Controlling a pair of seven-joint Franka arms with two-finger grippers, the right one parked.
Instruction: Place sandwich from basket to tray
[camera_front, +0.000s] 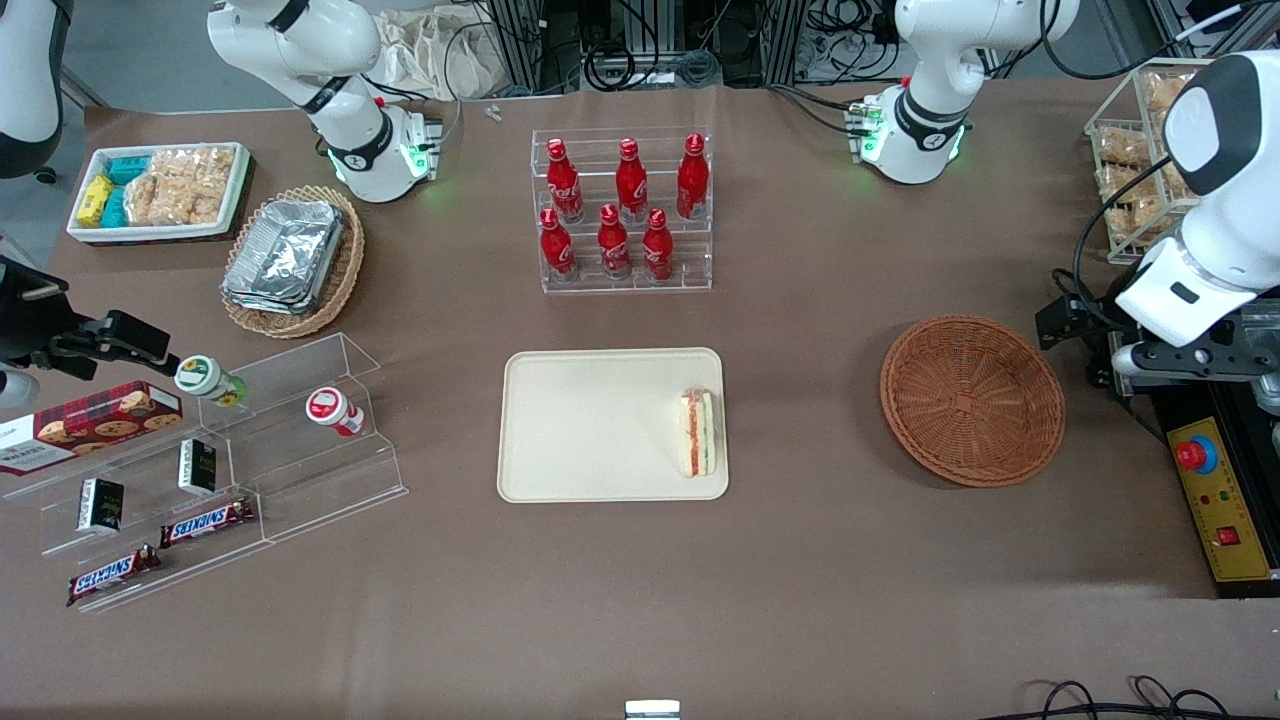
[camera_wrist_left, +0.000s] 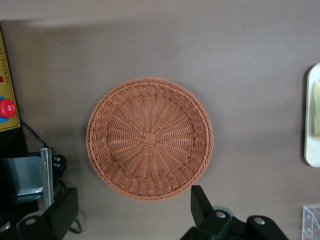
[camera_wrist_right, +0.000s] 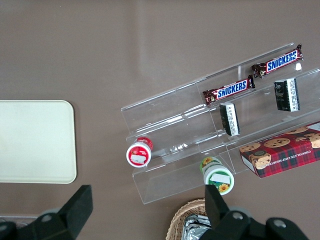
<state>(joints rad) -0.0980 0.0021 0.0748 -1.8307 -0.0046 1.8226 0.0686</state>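
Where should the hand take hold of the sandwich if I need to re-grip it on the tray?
From above, across the two broad bread faces. The sandwich stands on edge on the tray, filling stripes facing up, near the rim closest to the empty basket. The hand hangs open above the basket, so it would probably need turning.

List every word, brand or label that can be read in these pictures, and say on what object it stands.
"SNICKERS": on both Snickers bars.
"CHOCOLATE CHIP SHORTBRE...": on the red cookie box, cut off at the picture's edge.
Red bottles: white script too small to read.
Small black boxes: print illegible.
The gripper hangs open above the empty basket, unlabelled.
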